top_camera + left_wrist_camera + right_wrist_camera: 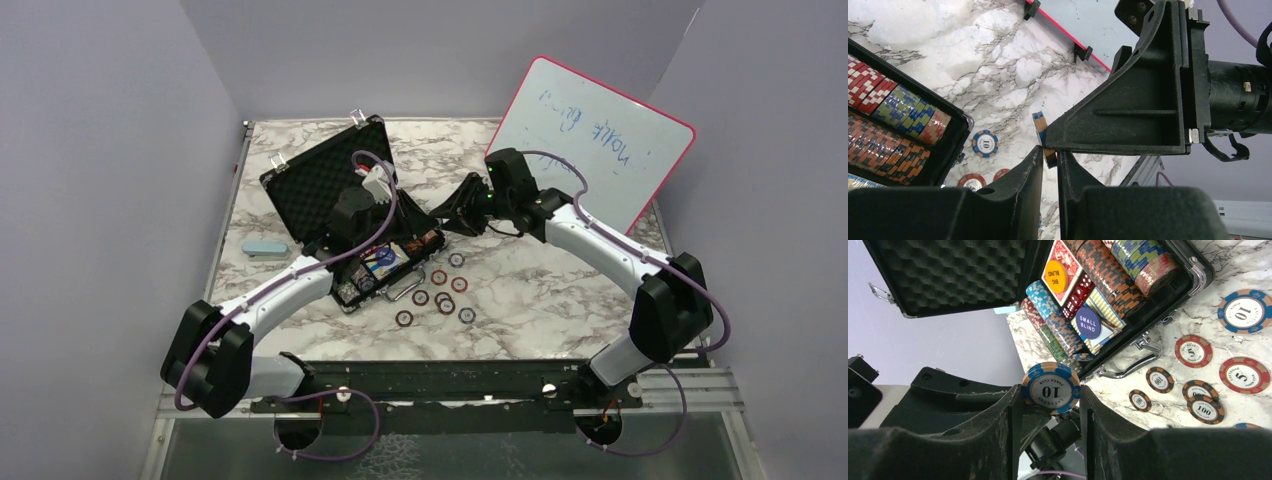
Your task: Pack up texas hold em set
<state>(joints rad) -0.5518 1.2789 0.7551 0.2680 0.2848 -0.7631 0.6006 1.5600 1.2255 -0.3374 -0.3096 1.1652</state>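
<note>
The black briefcase [320, 185] lies open left of centre, lid up. Its tray [1168, 277] holds rows of striped chips [1108, 270], red dice [1079, 292], a red card deck [1068, 257] and two round buttons [1088, 322]. Both grippers meet just right of the case. My right gripper [452, 215] [1050, 390] grips a blue 10 chip [1050, 387] across its edges. My left gripper [425, 228] [1050, 152] is closing on the same chip [1039, 125] at its lower rim. Several loose chips [445, 300] lie on the marble in front of the case.
A pink-framed whiteboard [600, 140] leans at the back right, close behind the right arm. A small light-blue oblong object [265, 247] lies left of the case. The case's silver handle [1128, 370] sticks out towards the loose chips. Grey walls enclose the table.
</note>
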